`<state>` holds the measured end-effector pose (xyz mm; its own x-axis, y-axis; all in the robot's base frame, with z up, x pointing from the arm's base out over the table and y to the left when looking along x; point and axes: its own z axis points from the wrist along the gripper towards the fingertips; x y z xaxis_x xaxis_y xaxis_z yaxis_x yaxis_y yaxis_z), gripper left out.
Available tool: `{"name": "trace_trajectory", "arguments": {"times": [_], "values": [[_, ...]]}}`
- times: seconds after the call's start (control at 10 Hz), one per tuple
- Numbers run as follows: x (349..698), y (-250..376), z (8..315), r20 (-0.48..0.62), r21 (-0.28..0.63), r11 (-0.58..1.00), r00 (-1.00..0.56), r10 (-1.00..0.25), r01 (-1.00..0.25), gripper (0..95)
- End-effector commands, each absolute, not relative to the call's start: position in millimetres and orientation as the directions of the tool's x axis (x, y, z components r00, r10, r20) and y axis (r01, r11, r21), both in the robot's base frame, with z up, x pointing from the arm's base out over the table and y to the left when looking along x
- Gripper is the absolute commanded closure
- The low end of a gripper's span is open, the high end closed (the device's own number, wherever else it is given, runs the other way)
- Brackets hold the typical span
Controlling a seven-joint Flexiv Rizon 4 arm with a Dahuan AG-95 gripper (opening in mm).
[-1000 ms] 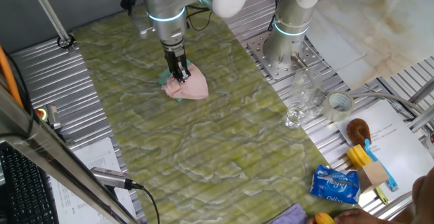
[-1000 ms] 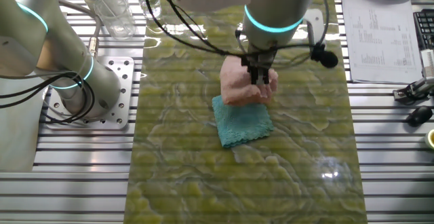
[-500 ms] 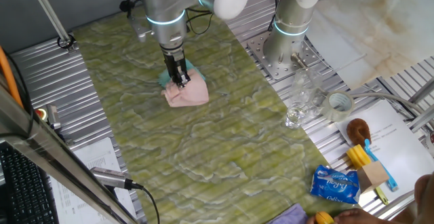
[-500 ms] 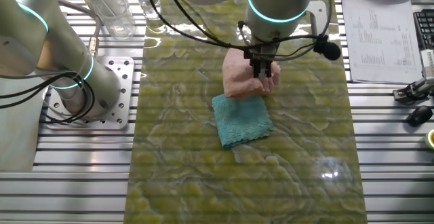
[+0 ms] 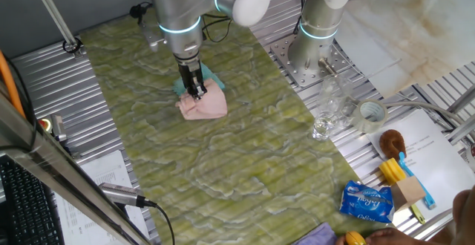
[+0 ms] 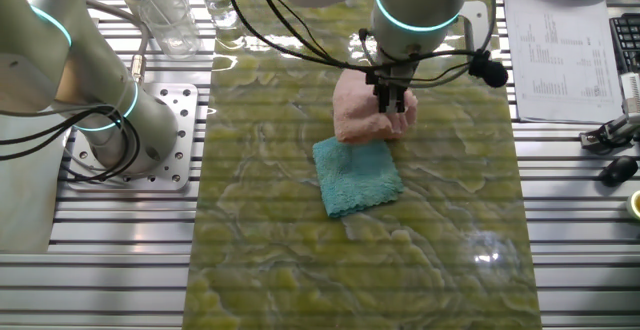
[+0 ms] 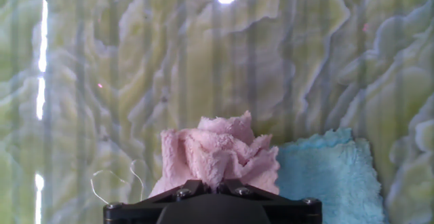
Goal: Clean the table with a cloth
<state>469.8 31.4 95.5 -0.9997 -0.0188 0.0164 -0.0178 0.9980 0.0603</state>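
Observation:
A teal-blue cloth lies on the green-yellow marbled table, a separate pink cloth bunched up beside it. My gripper is shut on the pink cloth, pinching a puckered fold between the fingers. In the other fixed view the gripper stands over the pink bunch, with the teal cloth spread flat toward the front. In the hand view the teal cloth shows to the right of the pink bunch.
A second robot base stands on a metal plate right of the table. Clear glasses, a tape roll, a brush, a blue packet and papers lie at the right. A purple cloth lies at the front edge.
The gripper has dragged the pinched pink cloth a little away from the teal cloth in one fixed view; the teal cloth stays put.

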Motion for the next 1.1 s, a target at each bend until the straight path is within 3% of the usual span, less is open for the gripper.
{"name": "trace_trajectory", "arguments": {"times": [0.1,0.3,1.1], "values": [[470,31,95,0.035,0.034,0.982,-0.982,-0.185,-0.183,95.0],[470,31,95,0.029,0.035,0.978,-0.978,-0.207,-0.206,95.0],[454,49,46,0.013,0.030,0.982,-0.983,-0.184,-0.184,95.0]]}}
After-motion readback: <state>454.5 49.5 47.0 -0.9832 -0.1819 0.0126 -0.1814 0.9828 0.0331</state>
